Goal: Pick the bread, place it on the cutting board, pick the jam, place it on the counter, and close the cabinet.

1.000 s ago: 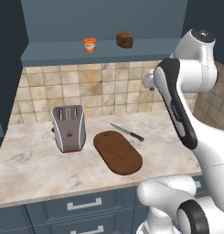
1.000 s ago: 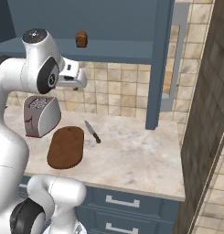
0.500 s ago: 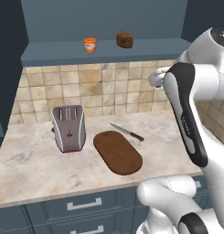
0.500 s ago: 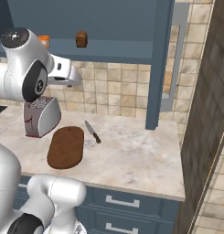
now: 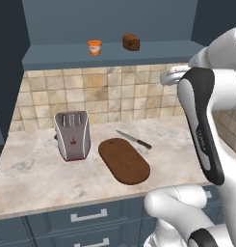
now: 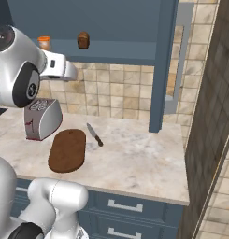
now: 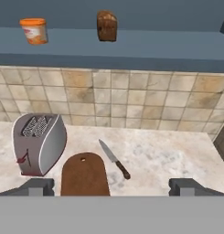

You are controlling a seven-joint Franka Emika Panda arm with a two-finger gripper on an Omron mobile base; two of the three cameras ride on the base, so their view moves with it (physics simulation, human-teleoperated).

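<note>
Bread stands on the open cabinet shelf, jam just beside it, apart. Below, the cutting board lies flat and bare on the beige marbled surface, between a silver toaster and a knife. Tan tiled backsplash behind; blue-grey drawers beneath. End effector spread wide, holding nothing, raised above the surface.

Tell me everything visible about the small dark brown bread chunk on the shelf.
The small dark brown bread chunk is a blocky piece with a rounded top and a rough, crusty-looking face. It stands upright on the flat blue-grey shelf board inside the open cabinet, to the right of the tiny orange jam jar and apart from it. Nothing else touches it.
</note>
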